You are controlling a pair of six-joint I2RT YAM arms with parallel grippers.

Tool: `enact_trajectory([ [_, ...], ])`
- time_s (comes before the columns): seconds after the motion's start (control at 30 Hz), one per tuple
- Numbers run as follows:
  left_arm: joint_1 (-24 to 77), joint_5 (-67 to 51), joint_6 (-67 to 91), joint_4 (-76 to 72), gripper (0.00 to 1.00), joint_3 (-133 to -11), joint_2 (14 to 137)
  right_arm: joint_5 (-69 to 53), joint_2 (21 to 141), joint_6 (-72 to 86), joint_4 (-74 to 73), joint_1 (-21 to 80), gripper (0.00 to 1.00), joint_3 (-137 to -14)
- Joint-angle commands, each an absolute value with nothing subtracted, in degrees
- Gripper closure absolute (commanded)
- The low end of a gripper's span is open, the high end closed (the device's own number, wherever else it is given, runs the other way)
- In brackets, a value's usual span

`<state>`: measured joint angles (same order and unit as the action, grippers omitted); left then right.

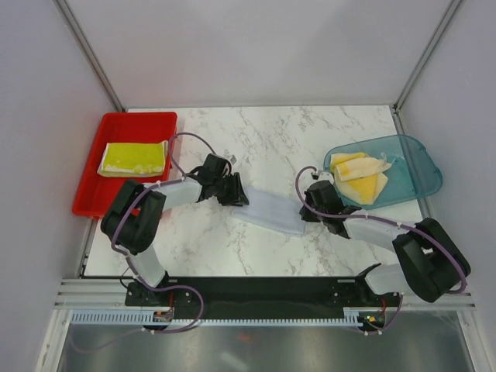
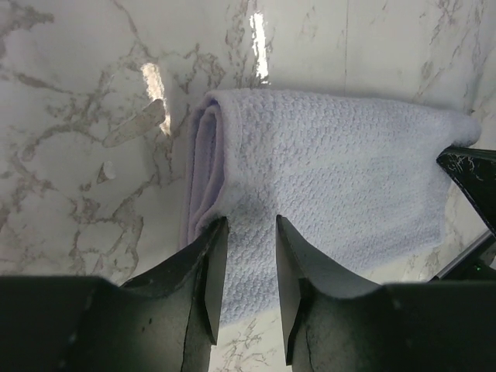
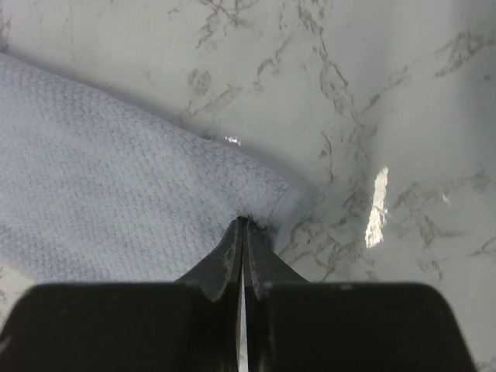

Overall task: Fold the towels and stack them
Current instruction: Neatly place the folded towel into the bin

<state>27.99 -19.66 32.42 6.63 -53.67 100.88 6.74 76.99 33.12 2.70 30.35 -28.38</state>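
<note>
**Far-left corner of the table (image 1: 271,132).** The red tray (image 1: 87,186) is carrying one folded yellow-green towel (image 1: 133,158), lying flat. I am judging this to be the start of the stack.

**Left gripper (image 2: 246,226).** My fingers are standing partly spread over the near edge of the white-grey towel (image 2: 333,170), close to its left end, where the cloth is doubled over on itself. The cloth is showing flat in the gap, and I am not seeing it pinched.

**Mid-table.** The white-grey towel is lying between my two arms, well apart from both tray and bin.

**Right gripper (image 3: 242,226).** My fingers are pressing together on the towel's right-hand corner, nipping a small pucker of cloth.

**Step in hand, as I am judging it.** I am folding this towel, with one fold made. The next move is calling for my left fingers to close on their edge. Both ends would then lift together and travel evenly, so the edges meet before the towel goes to the tray.

**Right edge of the table.** The teal bin (image 1: 430,174) is holding the loose yellow and cream towels (image 1: 360,177), crumpled and waiting their turn.

**Obstructions.** Only my own left arm is lying across the route to the tray. A one-sided lift is risking an undone fold.
</note>
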Motion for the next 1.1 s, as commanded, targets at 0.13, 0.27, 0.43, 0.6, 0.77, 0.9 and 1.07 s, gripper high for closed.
enact_trajectory([
  [0.13,28.9,-11.5,40.2,4.4,0.6,-44.2,90.1,3.2,85.0,22.6,9.2,29.9,0.95,-36.0],
  [0.27,28.9,-14.8,39.0,4.3,0.55,-46.0,87.0,-2.4,82.1,23.7,4.3,30.0,0.9,-39.2],
  [0.43,28.7,-14.2,32.6,13.5,0.53,-56.9,89.9,-6.2,76.6,29.7,-4.7,29.9,0.89,-41.0],
  [0.6,27.8,-12.7,30.2,14.6,0.53,-59.7,94.9,-7.7,73.5,35.2,-1.2,30.4,0.9,-34.5],
  [0.77,27.6,-12.4,28.5,13.3,0.55,-60.2,100.5,-6.8,72.9,37.4,4.4,30.5,0.9,-26.1],
  [0.9,26.2,-11.6,27.1,12.9,0.55,-61.3,103.9,-5.2,72.5,38.2,7.6,30.6,0.9,-21.5],
  [1.07,24.1,-15.7,25.6,13.3,0.55,-63.8,102.9,-4.9,72.2,36.7,7.8,30.6,0.9,-19.9],
])
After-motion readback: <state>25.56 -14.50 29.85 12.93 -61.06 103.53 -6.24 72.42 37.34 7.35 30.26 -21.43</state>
